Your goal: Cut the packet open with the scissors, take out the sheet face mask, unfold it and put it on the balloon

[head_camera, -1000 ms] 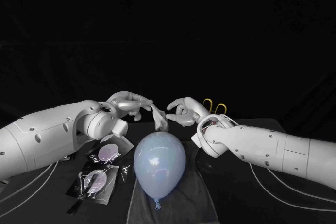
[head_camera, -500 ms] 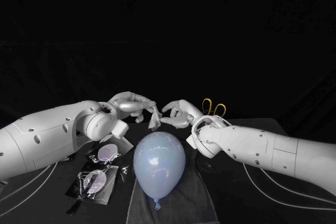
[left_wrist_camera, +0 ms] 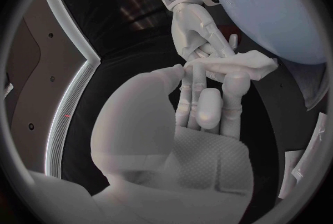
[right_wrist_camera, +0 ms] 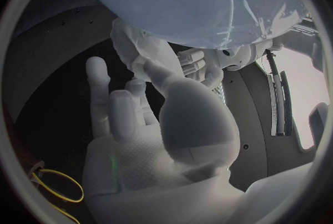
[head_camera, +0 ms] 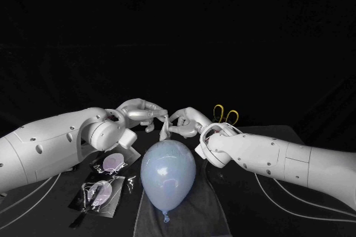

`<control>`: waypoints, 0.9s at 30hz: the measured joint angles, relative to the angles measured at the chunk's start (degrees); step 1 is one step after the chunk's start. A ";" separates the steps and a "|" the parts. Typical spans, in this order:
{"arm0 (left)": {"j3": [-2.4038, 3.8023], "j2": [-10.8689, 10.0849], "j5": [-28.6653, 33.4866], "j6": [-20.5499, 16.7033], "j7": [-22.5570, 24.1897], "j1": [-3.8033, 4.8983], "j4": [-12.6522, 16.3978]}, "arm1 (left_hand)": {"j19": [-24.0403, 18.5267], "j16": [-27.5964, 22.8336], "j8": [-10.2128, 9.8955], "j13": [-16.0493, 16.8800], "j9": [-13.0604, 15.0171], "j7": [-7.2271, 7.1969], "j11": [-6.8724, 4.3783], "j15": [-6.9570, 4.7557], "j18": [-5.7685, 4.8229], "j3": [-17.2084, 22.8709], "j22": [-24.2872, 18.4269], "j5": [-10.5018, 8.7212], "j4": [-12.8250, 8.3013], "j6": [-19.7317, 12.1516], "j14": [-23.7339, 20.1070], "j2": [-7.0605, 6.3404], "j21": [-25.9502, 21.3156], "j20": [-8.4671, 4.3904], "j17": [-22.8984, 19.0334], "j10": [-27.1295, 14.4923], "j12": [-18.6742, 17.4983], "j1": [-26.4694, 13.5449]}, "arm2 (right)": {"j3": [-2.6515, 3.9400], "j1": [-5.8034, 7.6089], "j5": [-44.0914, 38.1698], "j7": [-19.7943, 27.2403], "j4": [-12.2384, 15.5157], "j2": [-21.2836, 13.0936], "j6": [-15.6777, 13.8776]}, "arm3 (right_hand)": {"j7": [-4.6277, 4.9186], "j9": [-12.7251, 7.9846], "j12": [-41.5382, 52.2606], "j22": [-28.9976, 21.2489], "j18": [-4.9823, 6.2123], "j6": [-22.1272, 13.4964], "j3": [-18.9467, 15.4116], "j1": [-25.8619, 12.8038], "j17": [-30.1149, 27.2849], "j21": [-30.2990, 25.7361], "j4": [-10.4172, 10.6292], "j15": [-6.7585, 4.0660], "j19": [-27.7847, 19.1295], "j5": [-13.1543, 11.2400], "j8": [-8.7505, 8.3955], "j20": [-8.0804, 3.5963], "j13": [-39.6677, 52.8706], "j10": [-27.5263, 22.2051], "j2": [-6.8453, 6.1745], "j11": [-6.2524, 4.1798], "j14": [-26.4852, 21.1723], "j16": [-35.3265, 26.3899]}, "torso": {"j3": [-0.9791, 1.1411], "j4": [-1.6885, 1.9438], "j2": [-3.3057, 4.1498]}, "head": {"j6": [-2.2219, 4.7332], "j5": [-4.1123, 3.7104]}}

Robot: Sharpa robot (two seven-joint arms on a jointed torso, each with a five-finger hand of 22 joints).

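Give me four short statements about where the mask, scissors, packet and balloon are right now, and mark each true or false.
1. The sheet face mask is spread over the balloon. False: it is folded, held between the left robot hand and the right robot hand, past the balloon's rounded end.
2. The yellow-handled scissors lie behind the right arm. True.
3. The cut packet lies on the robot's right of the balloon. False: it lies on the left.
4. The balloon rests on a dark cloth. True.
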 measured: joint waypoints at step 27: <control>0.00 -0.36 -0.65 0.52 0.15 -0.01 -0.80 | -0.01 -0.07 0.19 -0.13 0.01 0.00 -0.10 0.02 0.00 0.06 -0.14 -0.03 0.06 -0.01 0.00 -0.08 0.00 0.00 -0.49 0.10 0.00 -0.08 | 0.12 -0.02 -1.86 1.67 3.31 -4.11 -0.44 | -4.79 4.33 10.70 0.03 -1.41 7.98 3.65 1.91 5.70 20.25 -2.03 -3.88 9.67 -0.11 10.50 -4.19 11.93 17.10 5.26 -4.77 4.31 4.71 | 0.00 0.02 0.01 | -0.34 0.11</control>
